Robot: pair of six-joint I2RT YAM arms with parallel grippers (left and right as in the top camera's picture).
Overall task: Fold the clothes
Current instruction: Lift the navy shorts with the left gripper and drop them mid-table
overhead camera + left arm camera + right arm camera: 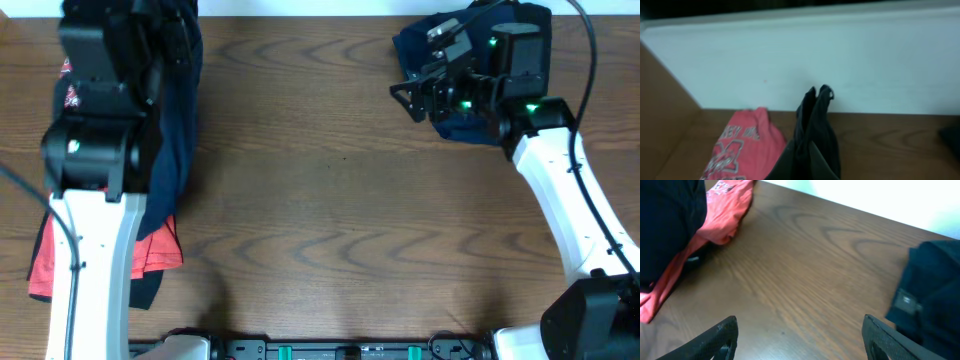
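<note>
A dark navy garment [182,120] hangs from my left gripper [160,30] at the far left of the table. In the left wrist view the navy fabric [816,135] rises in a pinched fold from between the jaws, whose fingertips show in front of it. A red printed garment [160,250] lies under it, also in the left wrist view [740,150]. My right gripper [410,95] is open and empty, its two fingers spread over bare wood [800,340]. It hovers at the left edge of a folded navy pile [470,128] at the back right, also in the right wrist view [935,290].
The wooden table [330,200] stretches between the two arms. A pale wall [840,60] runs along the table's far edge. The red garment [725,210] shows far off in the right wrist view.
</note>
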